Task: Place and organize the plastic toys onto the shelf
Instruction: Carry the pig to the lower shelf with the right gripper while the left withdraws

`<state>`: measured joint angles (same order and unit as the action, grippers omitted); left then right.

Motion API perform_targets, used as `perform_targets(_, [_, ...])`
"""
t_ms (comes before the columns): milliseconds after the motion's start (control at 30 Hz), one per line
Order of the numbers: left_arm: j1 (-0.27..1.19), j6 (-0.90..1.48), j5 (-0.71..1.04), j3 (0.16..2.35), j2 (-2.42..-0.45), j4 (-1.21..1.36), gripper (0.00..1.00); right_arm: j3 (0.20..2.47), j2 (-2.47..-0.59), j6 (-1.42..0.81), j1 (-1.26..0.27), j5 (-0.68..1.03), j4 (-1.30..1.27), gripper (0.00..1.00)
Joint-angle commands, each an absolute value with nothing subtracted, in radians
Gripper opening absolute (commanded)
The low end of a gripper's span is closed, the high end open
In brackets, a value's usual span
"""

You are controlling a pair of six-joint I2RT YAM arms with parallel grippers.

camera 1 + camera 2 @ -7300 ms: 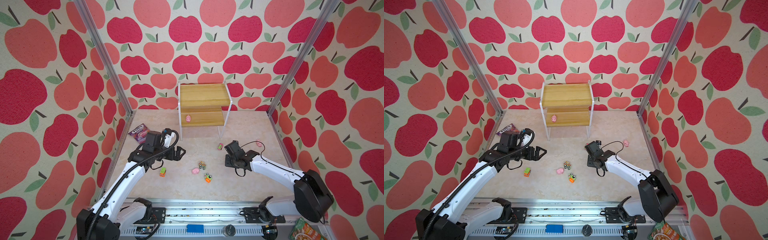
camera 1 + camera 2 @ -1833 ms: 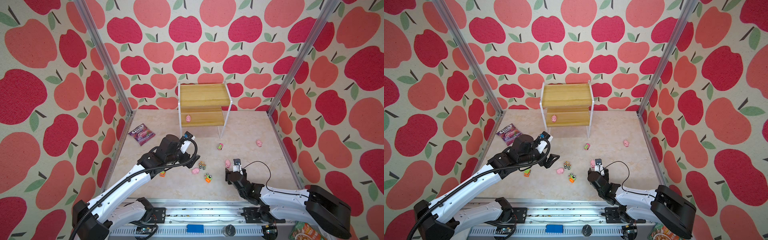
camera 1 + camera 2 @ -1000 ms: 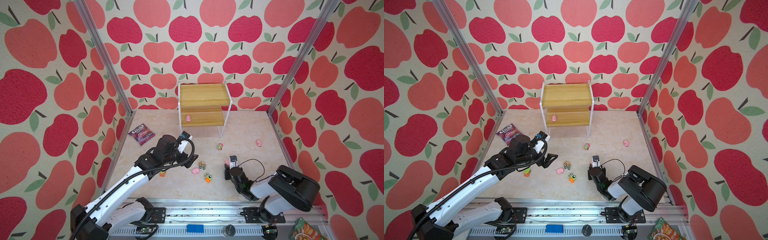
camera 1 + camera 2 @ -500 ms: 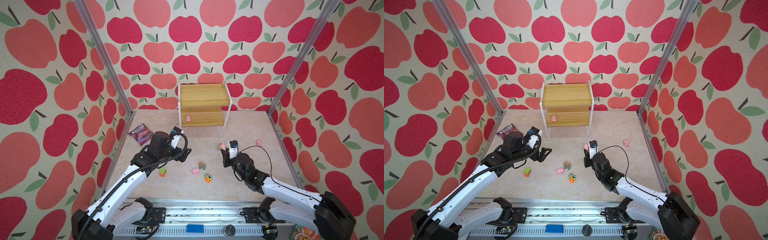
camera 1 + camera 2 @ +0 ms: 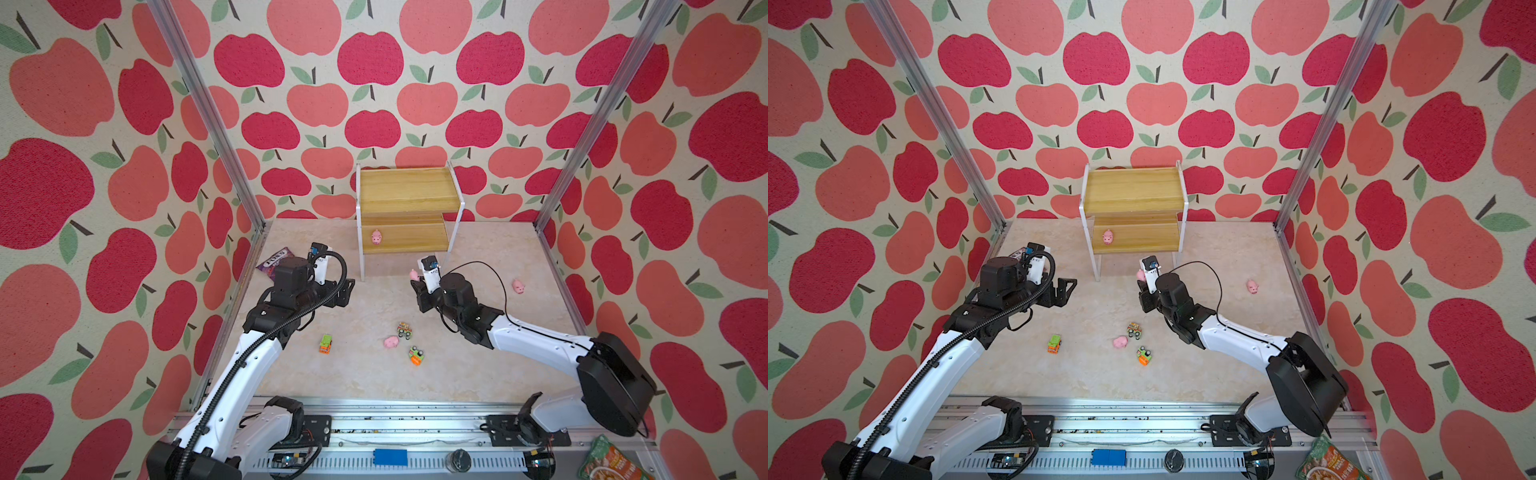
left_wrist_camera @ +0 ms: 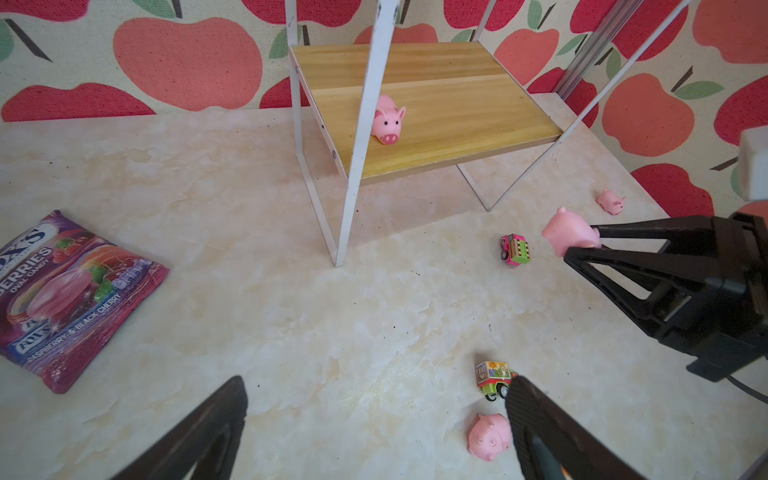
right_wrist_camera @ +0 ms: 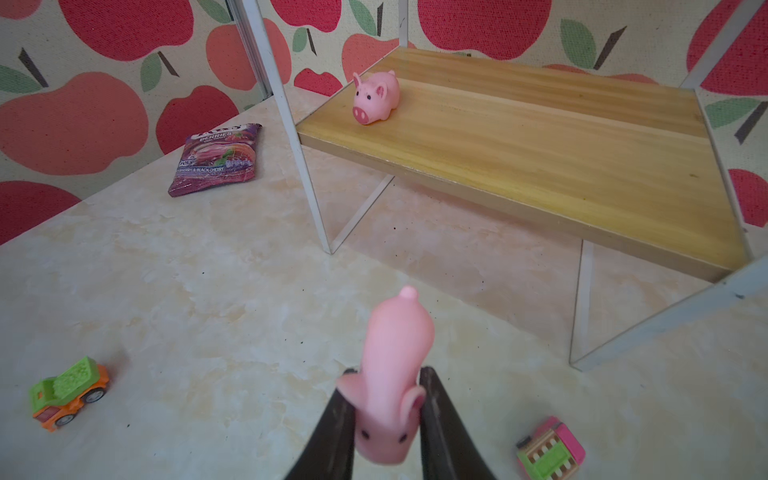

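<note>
The right arm has swung up from the middle of the table within the last second. The right gripper (image 7: 386, 415) now hangs just in front of the front right leg of the shelf (image 5: 407, 191), its fingers pinching the held pig (image 7: 395, 353) by the head, rump pointing at the lower board. To me the carry looks nearly done. The pig is off the table but not yet over the board, so what remains is a short reach past that thin white leg and a release. The left arm has drawn back from the scattered toys, and the left gripper (image 5: 345, 291) sits in front of the shelf's left leg, fingers spread wide and empty. 1 shelved pig (image 5: 376, 237) stands at the left end of the lower board, and the upper board is bare. Well in front of the shelf lie a tipped pig (image 5: 390, 342), a green and orange truck (image 5: 326, 344), a multicoloured car (image 5: 404, 330) and an orange car (image 5: 416, 356). A pink car (image 7: 548, 453) sits on the table close below the right gripper, and a stray pig (image 5: 518, 286) is off to the shelf's right. So I count 1 toy of 8 placed and a 2nd on its way. A purple candy bag (image 5: 276, 262) lies flat to the shelf's left. The tabletop (image 5: 365, 382) is pale, marbled and smooth, and apple-print walls close in 3 sides behind the shelf.
</note>
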<state>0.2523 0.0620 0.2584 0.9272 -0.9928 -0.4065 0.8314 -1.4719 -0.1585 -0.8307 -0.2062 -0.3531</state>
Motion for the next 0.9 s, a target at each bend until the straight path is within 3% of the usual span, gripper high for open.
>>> perform_targets(0, [0.243,0.077,0.249,0.947,-0.981,-0.390,0.99,0.918,-1.535,-0.129,-0.823,-0.208,-0.427,0.27])
perform_targets(867, [0.233,0.077,0.258,0.944,-0.991,-0.384,0.99,1.453,-2.045,-0.138,-0.784,-0.358,-0.535,0.27])
